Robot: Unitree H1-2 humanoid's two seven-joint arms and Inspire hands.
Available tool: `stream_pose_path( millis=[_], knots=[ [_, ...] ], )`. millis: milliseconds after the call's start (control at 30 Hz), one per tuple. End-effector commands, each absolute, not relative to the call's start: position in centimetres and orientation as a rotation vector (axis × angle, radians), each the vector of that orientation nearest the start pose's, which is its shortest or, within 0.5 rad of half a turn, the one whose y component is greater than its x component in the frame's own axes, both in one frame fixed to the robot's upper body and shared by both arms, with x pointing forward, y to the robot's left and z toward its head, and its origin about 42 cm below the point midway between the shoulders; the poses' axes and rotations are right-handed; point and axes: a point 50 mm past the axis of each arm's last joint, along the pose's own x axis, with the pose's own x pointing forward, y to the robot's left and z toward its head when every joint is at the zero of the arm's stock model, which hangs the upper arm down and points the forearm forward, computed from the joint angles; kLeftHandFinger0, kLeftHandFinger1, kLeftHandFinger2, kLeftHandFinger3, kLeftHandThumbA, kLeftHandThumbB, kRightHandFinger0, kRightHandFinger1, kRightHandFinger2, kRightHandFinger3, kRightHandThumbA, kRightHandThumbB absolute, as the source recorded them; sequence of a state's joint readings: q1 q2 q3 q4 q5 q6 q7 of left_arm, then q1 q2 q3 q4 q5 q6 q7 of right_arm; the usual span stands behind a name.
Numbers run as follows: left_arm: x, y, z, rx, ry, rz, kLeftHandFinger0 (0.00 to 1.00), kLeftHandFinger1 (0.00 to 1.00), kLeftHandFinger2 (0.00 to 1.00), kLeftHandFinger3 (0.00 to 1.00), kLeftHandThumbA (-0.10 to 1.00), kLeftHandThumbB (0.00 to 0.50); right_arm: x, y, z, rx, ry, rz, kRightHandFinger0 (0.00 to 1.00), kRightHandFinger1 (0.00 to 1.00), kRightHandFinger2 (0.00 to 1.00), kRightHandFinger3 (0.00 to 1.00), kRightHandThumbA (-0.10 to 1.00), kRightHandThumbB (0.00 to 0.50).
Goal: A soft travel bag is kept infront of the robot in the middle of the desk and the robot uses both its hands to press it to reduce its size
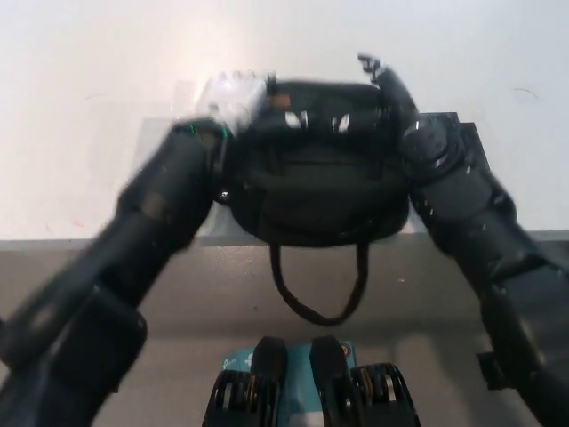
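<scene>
The black soft travel bag [316, 191] lies in the middle of the white desk [80, 133], at its front edge. The bag's strap loop [313, 307] hangs over that edge. My white left hand [236, 96] lies on the bag's far left top, its dark fingers [293, 117] stretched across the bag. My black right hand [369, 96] lies on the far right top, reaching inward to meet the left. Both hands are open and bear down on the bag, which looks squashed. The picture is blurred by motion.
A dark tape patch [462, 133] lies on the desk just right of the bag, partly under my right arm. The desk's front edge [53, 240] runs across the picture. Below it is grey floor with a black marker [492, 369] at the lower right.
</scene>
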State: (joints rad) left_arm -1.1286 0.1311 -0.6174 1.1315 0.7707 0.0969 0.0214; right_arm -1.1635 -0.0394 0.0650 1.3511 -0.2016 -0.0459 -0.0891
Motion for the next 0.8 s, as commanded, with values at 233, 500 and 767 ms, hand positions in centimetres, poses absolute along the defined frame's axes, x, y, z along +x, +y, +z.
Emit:
stream_pose_path(
  millis=[233, 500, 767],
  knots=[
    [53.8, 13.6, 17.1, 1.54, 0.002, -0.341, 1.0, 1.0, 1.0, 1.0, 1.0, 0.164, 54.2, -11.5, 17.8, -0.422, 0.186, 0.167, 1.0, 1.0, 1.0, 1.0, 1.0, 0.189],
    [52.6, 14.4, 14.6, 1.523, 0.041, -0.375, 1.0, 1.0, 1.0, 1.0, 1.0, 0.173, 53.2, -10.0, 16.4, -0.491, 0.182, 0.235, 1.0, 1.0, 1.0, 1.0, 1.0, 0.199],
    [51.9, 14.1, 13.2, 1.537, 0.025, -0.4, 1.0, 1.0, 1.0, 1.0, 1.0, 0.196, 52.9, -10.0, 16.0, -0.432, 0.145, 0.241, 1.0, 1.0, 1.0, 1.0, 1.0, 0.18]
  ],
)
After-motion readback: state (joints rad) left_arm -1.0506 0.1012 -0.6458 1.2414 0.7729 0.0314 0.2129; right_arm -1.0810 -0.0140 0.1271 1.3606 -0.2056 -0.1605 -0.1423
